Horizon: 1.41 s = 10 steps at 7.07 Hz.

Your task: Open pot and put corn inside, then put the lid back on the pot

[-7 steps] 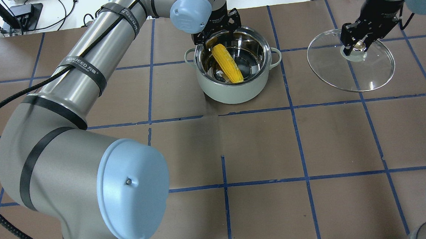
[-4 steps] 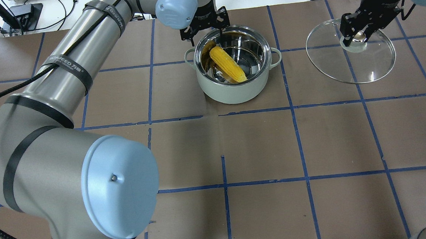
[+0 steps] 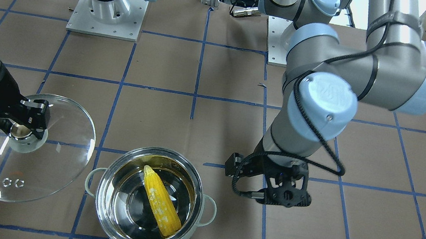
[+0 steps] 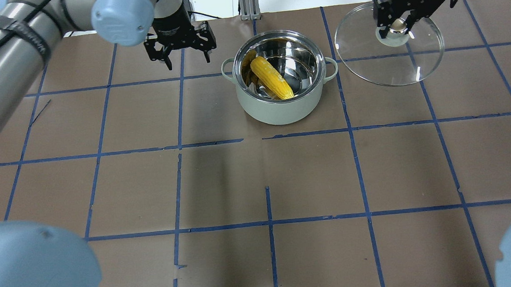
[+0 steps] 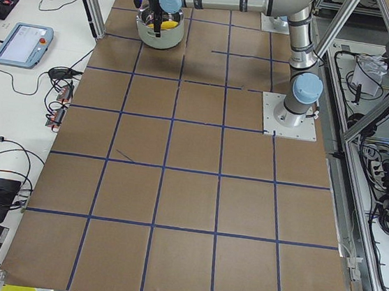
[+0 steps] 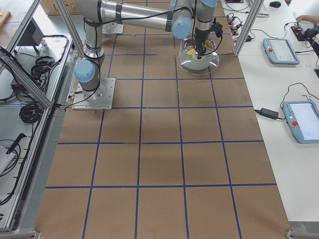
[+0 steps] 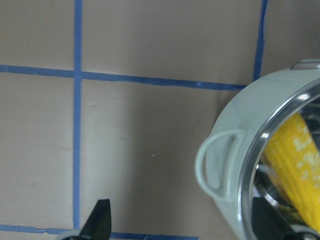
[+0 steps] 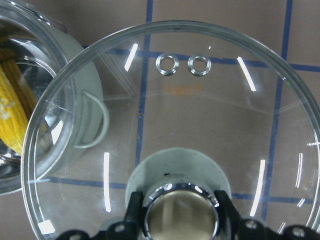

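Surface: a brown table [image 4: 311, 180] ruled into squares by blue tape, with a white workbench along its far side.

Item 1, pot [image 4: 280, 113]: stands near the far edge, about midway along it, uncovered. The corn [image 4: 272, 77] lies slantwise inside, one end propped against the wall. It appears to sit below the rim, though this cannot be confirmed.

Item 2, lid [image 4: 392, 64]: located toward the far right corner, tilted and apparently raised off the table. The pot's right handle [image 8: 92, 122] shows through the glass in the right wrist view, so the lid's rim is close to that handle.

Right gripper [image 4: 394, 25]: its fingers [image 8: 134, 212] are clamped on the knob [image 8: 181, 212], one on each side, and the glass hangs below them.

Left gripper [image 4: 187, 61]: its fingers [image 7: 100, 220] are spread and hold nothing. It sits over bare table just left of the pot's left handle, apart from it.

Handling assessment: the lid is judged rigid, smooth, breakable and moderately heavy for a pinch grip. The knob is the only sound place to hold it, since the glass and rim offer no purchase. Held at the centre, the disc can rock, as the present tilt indicates. It needs levelling and centring over the rim before release. A hard contact of glass on steel is the main hazard.
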Each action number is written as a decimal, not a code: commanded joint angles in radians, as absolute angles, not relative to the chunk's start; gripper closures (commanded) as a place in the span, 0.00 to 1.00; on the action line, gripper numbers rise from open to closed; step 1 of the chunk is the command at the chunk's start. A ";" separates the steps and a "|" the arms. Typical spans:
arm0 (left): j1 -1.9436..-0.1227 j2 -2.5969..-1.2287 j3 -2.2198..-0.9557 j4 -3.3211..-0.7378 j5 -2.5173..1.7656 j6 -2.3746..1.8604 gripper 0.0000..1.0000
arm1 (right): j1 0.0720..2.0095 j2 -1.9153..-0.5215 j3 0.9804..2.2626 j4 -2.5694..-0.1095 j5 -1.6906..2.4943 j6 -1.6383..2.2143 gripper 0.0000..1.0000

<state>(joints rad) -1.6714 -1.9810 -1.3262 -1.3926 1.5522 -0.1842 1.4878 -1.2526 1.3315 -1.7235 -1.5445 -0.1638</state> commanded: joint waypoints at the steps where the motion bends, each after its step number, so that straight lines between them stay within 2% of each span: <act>1: -1.585 -1.806 -1.440 -1.467 1.555 -0.062 0.00 | 1.592 -1.166 1.222 -1.717 -1.546 0.033 0.81; 3: -1.552 -1.741 -1.456 -1.543 1.557 0.006 0.00 | 1.690 -1.063 1.126 -1.712 -1.560 0.180 0.81; 6: -1.546 -1.720 -1.462 -1.562 1.555 0.049 0.00 | 1.775 -1.008 1.109 -1.729 -1.557 0.352 0.81; 10: -1.535 -1.717 -1.439 -1.627 1.557 0.052 0.00 | 1.798 -0.980 1.124 -1.784 -1.548 0.359 0.81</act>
